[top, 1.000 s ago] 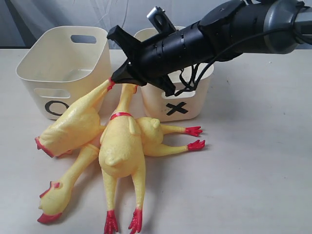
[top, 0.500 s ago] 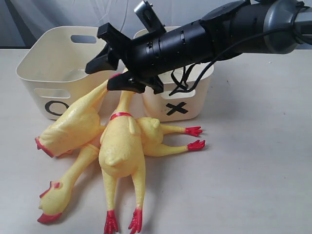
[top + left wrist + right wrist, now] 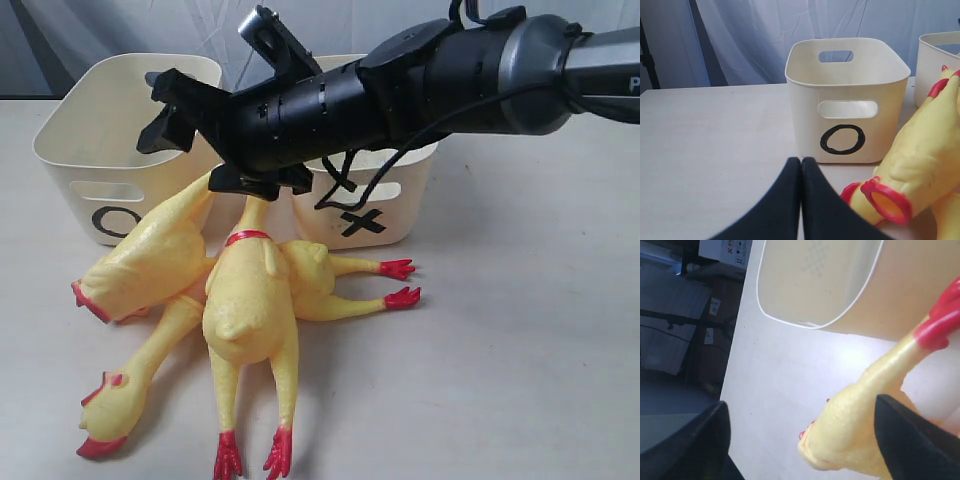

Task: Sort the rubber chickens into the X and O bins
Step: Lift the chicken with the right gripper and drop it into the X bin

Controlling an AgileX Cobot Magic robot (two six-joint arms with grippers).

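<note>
Several yellow rubber chickens lie piled in front of the bins. One chicken (image 3: 150, 255) leans its leg against the O bin (image 3: 70, 150). Another (image 3: 248, 300) lies on top with its red feet toward the front. A third (image 3: 340, 280) points its feet right, below the X bin (image 3: 400, 215). My right gripper (image 3: 195, 145) reaches across, open, just above the leaning chicken's leg. In the right wrist view that gripper (image 3: 801, 405) straddles the chicken (image 3: 865, 430) without touching it. My left gripper (image 3: 801, 161) is shut and empty, well above the table before the O bin (image 3: 850, 95).
A fourth chicken (image 3: 130, 385) lies underneath, head at the front left. The right arm's black body (image 3: 420, 80) crosses over the X bin. A chicken's open red beak (image 3: 887, 200) lies close beside my left fingers. A pale curtain hangs behind the table.
My right gripper was shut at the leaning chicken's red foot; it has opened wide and shifted left toward the O bin. The chickens have not moved.
</note>
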